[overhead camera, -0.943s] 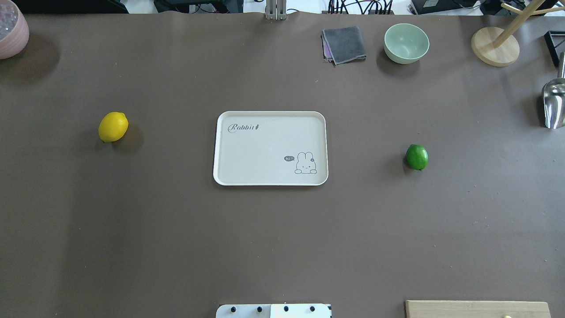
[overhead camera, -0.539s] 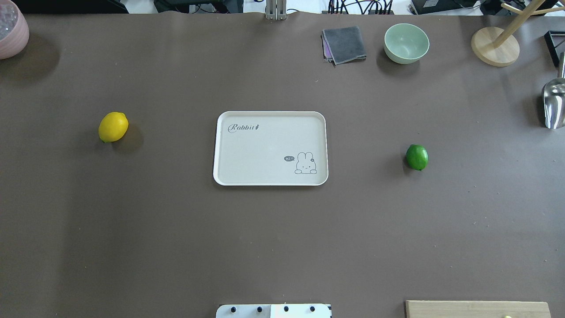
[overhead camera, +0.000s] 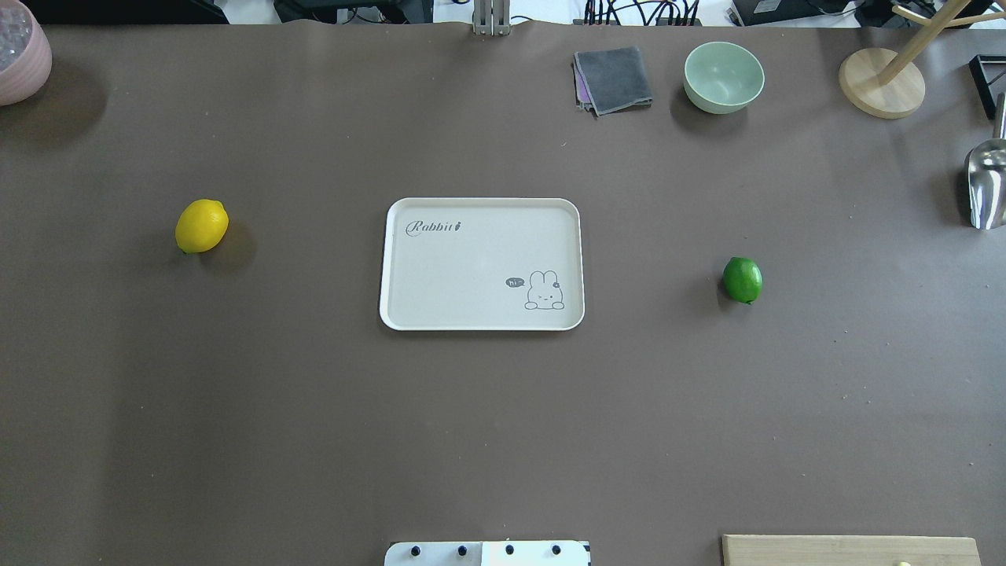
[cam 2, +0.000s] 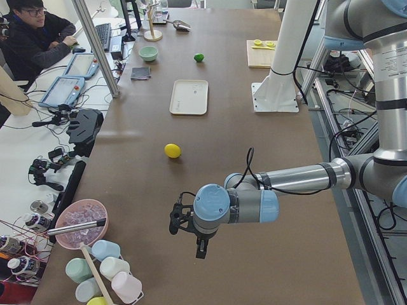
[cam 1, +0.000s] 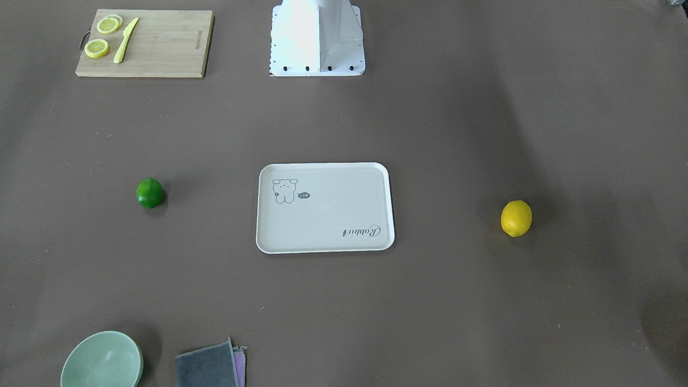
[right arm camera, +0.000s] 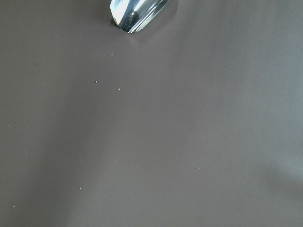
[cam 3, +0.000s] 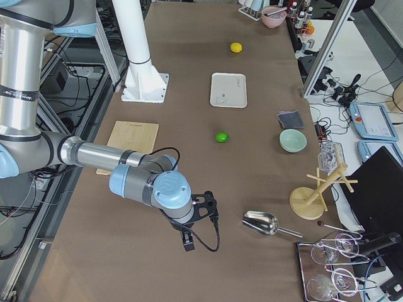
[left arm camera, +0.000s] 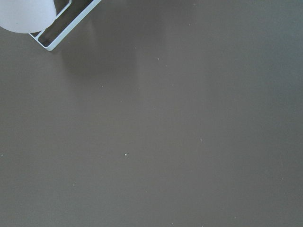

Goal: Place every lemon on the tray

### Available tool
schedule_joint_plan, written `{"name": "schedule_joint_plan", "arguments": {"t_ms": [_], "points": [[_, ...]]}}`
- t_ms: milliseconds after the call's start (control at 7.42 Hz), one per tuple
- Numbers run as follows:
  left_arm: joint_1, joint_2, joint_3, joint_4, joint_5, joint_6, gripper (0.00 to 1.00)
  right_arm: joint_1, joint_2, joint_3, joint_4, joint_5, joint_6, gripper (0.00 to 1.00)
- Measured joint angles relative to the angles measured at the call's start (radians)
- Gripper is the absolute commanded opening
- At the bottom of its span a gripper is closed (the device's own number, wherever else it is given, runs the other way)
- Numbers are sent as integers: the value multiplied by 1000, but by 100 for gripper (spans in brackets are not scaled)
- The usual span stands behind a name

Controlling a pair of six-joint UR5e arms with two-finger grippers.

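Observation:
The yellow lemon (overhead camera: 202,226) lies on the brown table left of the tray (overhead camera: 471,267). The green lemon (overhead camera: 743,280) lies right of it. The tray is off-white with a rabbit drawing and holds nothing. In the front-facing view the yellow lemon (cam 1: 516,218) is at right and the green lemon (cam 1: 149,193) at left. My left gripper (cam 2: 180,219) shows only in the exterior left view, far from the yellow lemon (cam 2: 172,150). My right gripper (cam 3: 208,207) shows only in the exterior right view, near the metal scoop. I cannot tell if either is open or shut.
A bamboo cutting board (cam 1: 161,48) with lemon slices and a knife sits by the robot base (cam 1: 317,37). A green bowl (overhead camera: 723,76), grey cloth (overhead camera: 613,79), wooden stand (overhead camera: 880,82) and metal scoop (overhead camera: 986,185) line the far right. A pink bowl (overhead camera: 20,55) stands far left.

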Motion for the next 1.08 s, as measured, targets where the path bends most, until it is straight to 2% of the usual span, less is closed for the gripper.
{"name": "schedule_joint_plan", "arguments": {"t_ms": [404, 1078], "points": [[47, -60, 3, 1, -42, -47, 99, -60, 26, 35, -3, 3, 152, 100], [286, -277, 40, -4, -68, -222, 99, -401, 258, 53, -2, 14, 391, 100]]}}
